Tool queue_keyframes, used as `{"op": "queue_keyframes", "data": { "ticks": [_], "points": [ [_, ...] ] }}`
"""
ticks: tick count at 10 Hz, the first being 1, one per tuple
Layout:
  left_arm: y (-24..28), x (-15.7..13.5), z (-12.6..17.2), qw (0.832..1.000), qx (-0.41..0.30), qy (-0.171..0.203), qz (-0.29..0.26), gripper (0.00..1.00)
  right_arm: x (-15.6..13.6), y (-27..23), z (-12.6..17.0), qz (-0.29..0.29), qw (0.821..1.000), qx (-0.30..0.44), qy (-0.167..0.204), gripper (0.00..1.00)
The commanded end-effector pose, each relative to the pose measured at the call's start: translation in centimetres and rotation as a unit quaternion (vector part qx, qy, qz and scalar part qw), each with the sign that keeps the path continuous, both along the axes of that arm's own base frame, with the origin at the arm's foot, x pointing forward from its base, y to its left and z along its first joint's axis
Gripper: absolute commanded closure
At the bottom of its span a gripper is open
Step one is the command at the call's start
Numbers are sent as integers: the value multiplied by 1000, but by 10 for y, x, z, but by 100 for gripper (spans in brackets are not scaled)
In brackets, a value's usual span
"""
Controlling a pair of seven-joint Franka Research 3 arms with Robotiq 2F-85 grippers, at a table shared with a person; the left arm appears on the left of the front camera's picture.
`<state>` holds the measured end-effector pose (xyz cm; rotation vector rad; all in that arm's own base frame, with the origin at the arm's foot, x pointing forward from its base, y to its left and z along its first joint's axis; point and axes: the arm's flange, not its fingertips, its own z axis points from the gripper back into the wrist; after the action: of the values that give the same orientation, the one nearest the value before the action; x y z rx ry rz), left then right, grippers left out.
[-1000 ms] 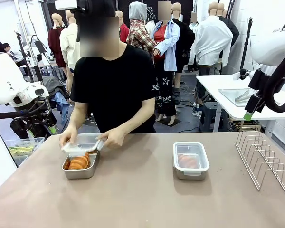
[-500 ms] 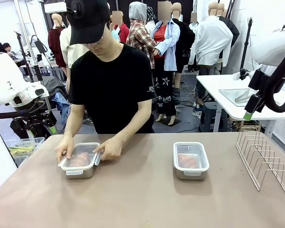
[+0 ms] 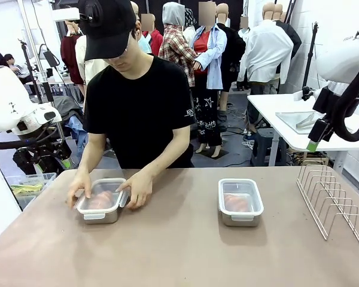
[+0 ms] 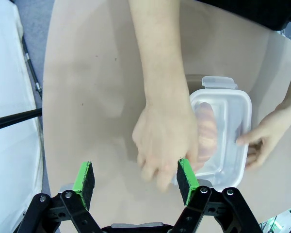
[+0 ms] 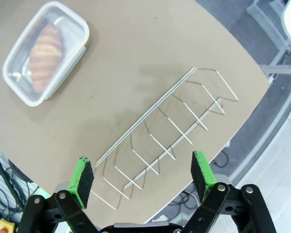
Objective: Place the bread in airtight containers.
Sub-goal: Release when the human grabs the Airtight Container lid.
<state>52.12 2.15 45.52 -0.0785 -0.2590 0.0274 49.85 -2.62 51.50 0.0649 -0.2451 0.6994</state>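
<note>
- Stainless steel, shiny and round-cornered, forms the left container (image 3: 100,206), which sits at about 9 o'clock on the tan table (image 3: 179,251); a translucent plastic lid (image 4: 222,131) lies over it, and a golden, ridged croissant (image 4: 207,133) shows blurred through it.
- The person's two hands press on that lid: one hand (image 3: 79,185) at the tin's outer edge, the other hand (image 3: 137,188) at its inner edge.
- A second container (image 3: 240,202) stands near the table's middle, toward 3 o'clock, with its snap lid on; its croissant (image 5: 42,52) lies lengthwise inside, crescent ridges plain in the right wrist view.
- A thin wire rack (image 3: 330,200) of bent loops sits by the table's 3 o'clock edge, well apart from both tins.
- The left gripper (image 4: 136,180) hovers above the person's nearer hand, green pads spread wide with nothing between them.
- The right gripper (image 5: 144,174) hangs over the rack, fingers fully apart and holding nothing.
- Bare matte tabletop runs along the whole 6 o'clock side, and between the two tins.
</note>
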Motion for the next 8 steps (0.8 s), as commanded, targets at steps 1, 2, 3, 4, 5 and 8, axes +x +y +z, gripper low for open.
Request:
{"op": "queue_keyframes", "data": {
  "ticks": [1, 2, 3, 4, 5, 8],
  "points": [
    [1, -1, 2, 1000, 1, -2, 1, 12, 2, 0, 1, -1, 1000, -5, 4, 0],
    [1, -1, 2, 1000, 1, -2, 1, 12, 2, 0, 1, -1, 1000, -5, 4, 0],
    [1, -1, 2, 1000, 1, -2, 1, 12, 2, 0, 1, -1, 1000, -5, 4, 0],
    [1, -1, 2, 1000, 1, -2, 1, 12, 2, 0, 1, -1, 1000, -5, 4, 0],
    [1, -1, 2, 1000, 1, -2, 1, 12, 2, 0, 1, -1, 1000, -5, 4, 0],
    [1, -1, 2, 1000, 1, -2, 1, 12, 2, 0, 1, -1, 1000, -5, 4, 0]
  ]
}}
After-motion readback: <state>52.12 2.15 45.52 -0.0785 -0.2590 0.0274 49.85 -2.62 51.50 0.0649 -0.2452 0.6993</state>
